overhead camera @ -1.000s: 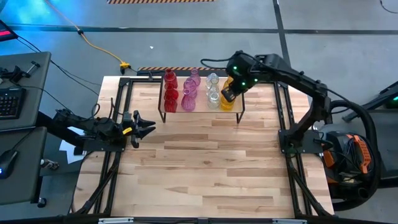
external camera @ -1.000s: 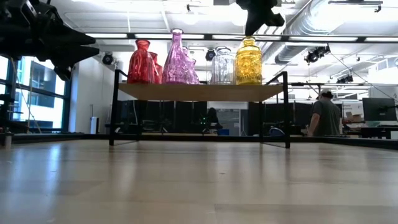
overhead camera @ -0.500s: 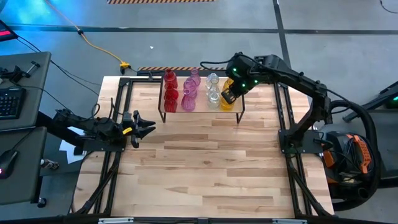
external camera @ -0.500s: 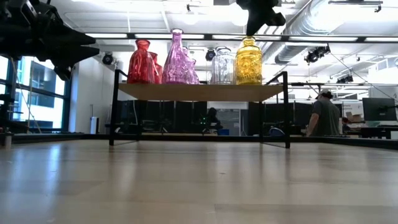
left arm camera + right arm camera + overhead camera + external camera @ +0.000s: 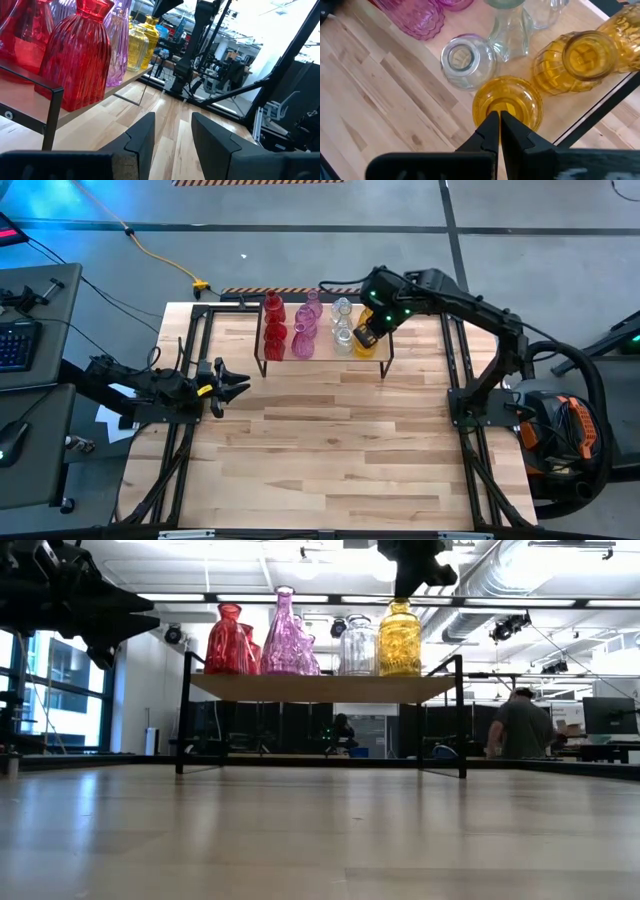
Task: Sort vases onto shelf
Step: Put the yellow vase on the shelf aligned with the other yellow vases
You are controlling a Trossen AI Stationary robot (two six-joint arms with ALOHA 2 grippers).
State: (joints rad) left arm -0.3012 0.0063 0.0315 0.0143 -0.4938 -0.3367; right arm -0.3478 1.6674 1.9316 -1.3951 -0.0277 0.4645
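The right claw (image 5: 498,125) is closed, its fingertips pressed together directly above the mouth of a round yellow vase (image 5: 507,102) at the shelf's (image 5: 322,357) right front corner. Another yellow vase (image 5: 581,61) stands just behind it, clear vases (image 5: 342,325) just beside it, then pink vases (image 5: 306,330) and red vases (image 5: 274,328) toward the shelf's left end. The left claw (image 5: 236,387) waits left of the shelf over the surface (image 5: 320,450), fingers parted and empty
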